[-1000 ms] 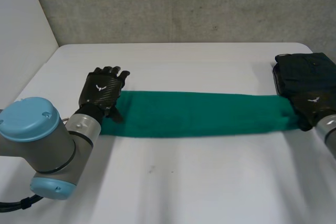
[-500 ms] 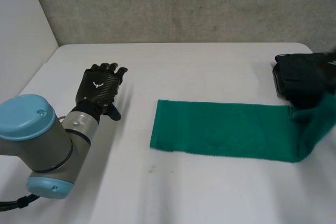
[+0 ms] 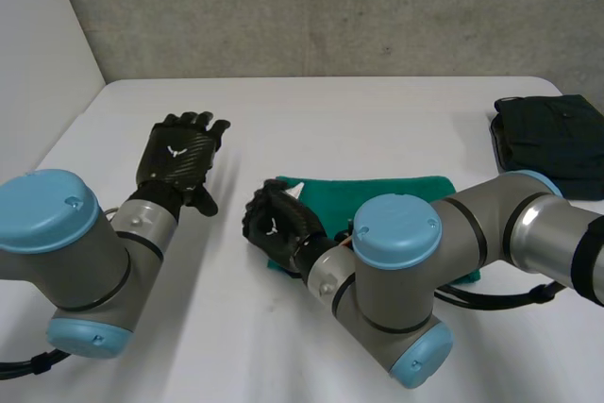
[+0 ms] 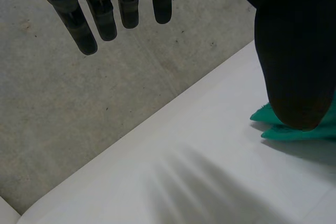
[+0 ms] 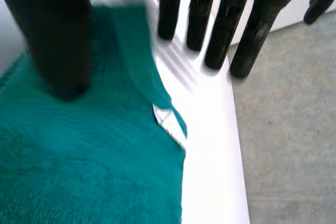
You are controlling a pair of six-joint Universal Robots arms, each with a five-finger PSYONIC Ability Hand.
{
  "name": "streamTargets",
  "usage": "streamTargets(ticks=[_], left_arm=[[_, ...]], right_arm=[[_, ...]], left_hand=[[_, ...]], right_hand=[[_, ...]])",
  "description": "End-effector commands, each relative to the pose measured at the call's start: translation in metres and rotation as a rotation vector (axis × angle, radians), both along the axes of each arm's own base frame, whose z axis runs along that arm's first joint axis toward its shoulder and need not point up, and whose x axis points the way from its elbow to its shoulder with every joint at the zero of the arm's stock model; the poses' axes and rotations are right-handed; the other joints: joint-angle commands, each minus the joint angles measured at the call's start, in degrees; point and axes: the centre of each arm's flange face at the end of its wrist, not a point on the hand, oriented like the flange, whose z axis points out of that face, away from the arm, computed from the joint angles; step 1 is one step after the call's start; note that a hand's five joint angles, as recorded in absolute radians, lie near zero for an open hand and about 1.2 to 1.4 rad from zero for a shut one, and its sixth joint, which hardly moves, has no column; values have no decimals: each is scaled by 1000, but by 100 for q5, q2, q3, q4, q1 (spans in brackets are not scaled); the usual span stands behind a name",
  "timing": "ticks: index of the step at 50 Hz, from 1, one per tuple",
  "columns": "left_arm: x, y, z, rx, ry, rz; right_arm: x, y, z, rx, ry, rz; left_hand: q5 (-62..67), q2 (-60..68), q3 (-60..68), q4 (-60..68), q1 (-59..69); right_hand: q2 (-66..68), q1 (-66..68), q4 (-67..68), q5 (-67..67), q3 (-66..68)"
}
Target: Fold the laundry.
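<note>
Green towel (image 3: 359, 190) in the middle of the white table (image 3: 330, 110), doubled over, long axis side to side between the arms. Right at its left end, the right hand (image 3: 276, 224): fingers (image 5: 231, 35) half curled, thumb above the cloth, nothing clamped. Far closer than the left hand (image 3: 179, 156), flat-fingered, off the cloth beside that same end. Dark folded garment (image 3: 549, 134) well off right. White bird-like mark on each hand's back; no readable writing.

Black left hand (image 3: 179, 159), grey blue-capped arm (image 3: 146, 226)
</note>
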Motion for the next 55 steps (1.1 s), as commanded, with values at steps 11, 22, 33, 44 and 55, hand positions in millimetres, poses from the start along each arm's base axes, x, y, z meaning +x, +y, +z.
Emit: streamTargets(ticks=[11,22,33,44,55], left_arm=[[-50,19,30,-99,55,-144],[-82,37,11,-64,42,-233],[-80,44,6,-28,21,-239],[-52,36,27,-29,23,-165],[-25,15,35,-36,37,16]], right_arm=[[-123,-58,80,539,-486,-579],[-192,-61,10,621,-335,-776],[-207,-84,-5,519,-264,-823],[-124,-70,61,220,-246,-540],[-25,27,20,180,-65,-50]], left_hand=[[-271,-177,-225,-179,-173],[-267,-173,-220,-174,-169],[-267,-173,-220,-174,-169],[-271,-177,-225,-179,-173],[-271,-177,-225,-179,-173]], right_hand=[[-2581,-1607,-2697,-2676,-2667],[-1584,-611,-1700,-1680,-1671],[4419,5393,4303,4324,4333],[4419,5393,4303,4324,4333],[4419,5393,4303,4324,4333]])
